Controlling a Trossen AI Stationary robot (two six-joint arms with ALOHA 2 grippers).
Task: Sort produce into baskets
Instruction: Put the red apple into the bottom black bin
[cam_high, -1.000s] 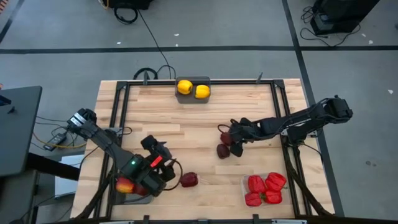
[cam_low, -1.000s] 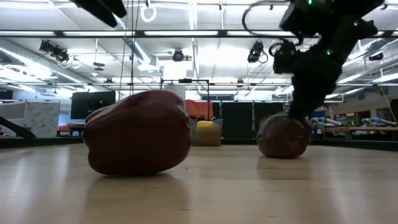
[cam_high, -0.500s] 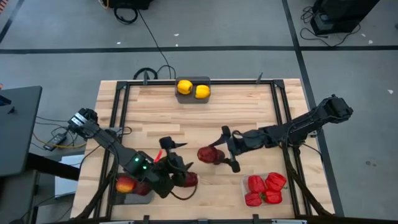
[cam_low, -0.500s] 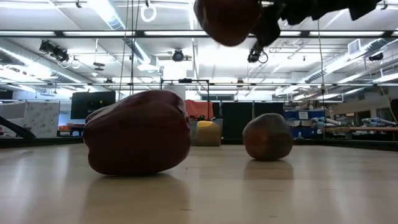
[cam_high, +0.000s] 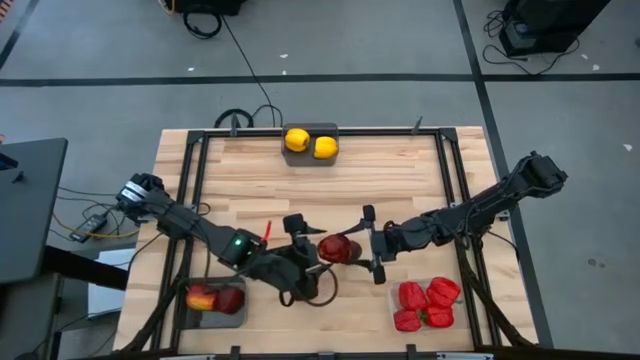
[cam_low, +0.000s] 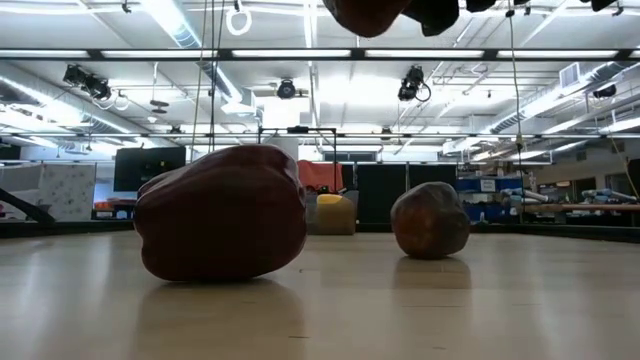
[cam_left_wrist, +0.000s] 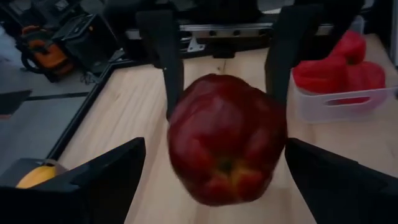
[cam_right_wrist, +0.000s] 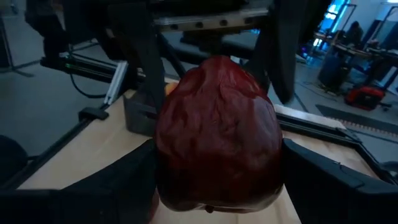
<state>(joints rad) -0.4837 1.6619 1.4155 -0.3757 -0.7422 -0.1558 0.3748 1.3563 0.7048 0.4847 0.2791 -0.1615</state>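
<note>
Long white ceiling strip lights (cam_low: 180, 25) flood the low view and leave a pale sheen on the light wooden table (cam_low: 400, 310). Both wrist views are dim, and the dark red apple-like fruit (cam_left_wrist: 225, 148) close to the lens is soft and blurred.

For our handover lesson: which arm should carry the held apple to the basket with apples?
Left. The open left gripper faces the apple held by the right gripper, and that basket lies on its side.
</note>
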